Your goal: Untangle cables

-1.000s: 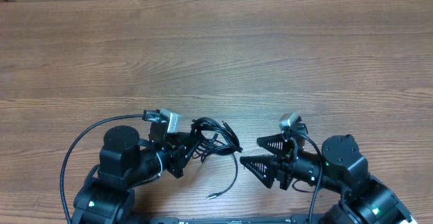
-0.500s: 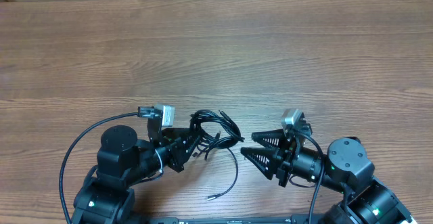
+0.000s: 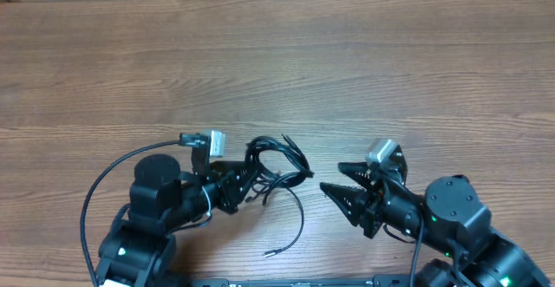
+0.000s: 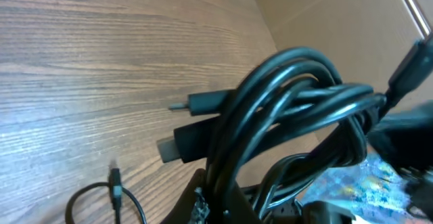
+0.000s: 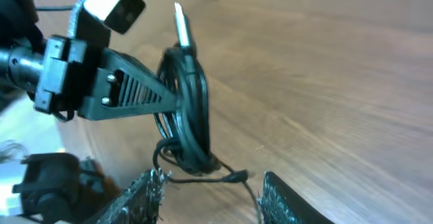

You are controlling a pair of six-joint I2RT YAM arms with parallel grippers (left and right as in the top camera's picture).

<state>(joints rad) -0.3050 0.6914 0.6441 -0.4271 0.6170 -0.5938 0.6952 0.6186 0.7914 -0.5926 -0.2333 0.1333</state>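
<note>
Wooden counter [image 3: 277, 61] fills the overhead view. My left pincer [image 3: 246, 183] sits near, left of centre, jaws together and clamped on the cables [image 3: 295, 159] (a tangled black bunch of loops hanging from the jaws). My right pincer [image 3: 331, 178] is just right of the bunch, jaws apart with nothing between them, tips pointing left at it, not touching. One loose strand [image 3: 302, 218] curves from the bunch toward the near edge and ends on the counter. A silver-tipped plug [image 5: 179, 17] sticks up from the top of the bunch.
</note>
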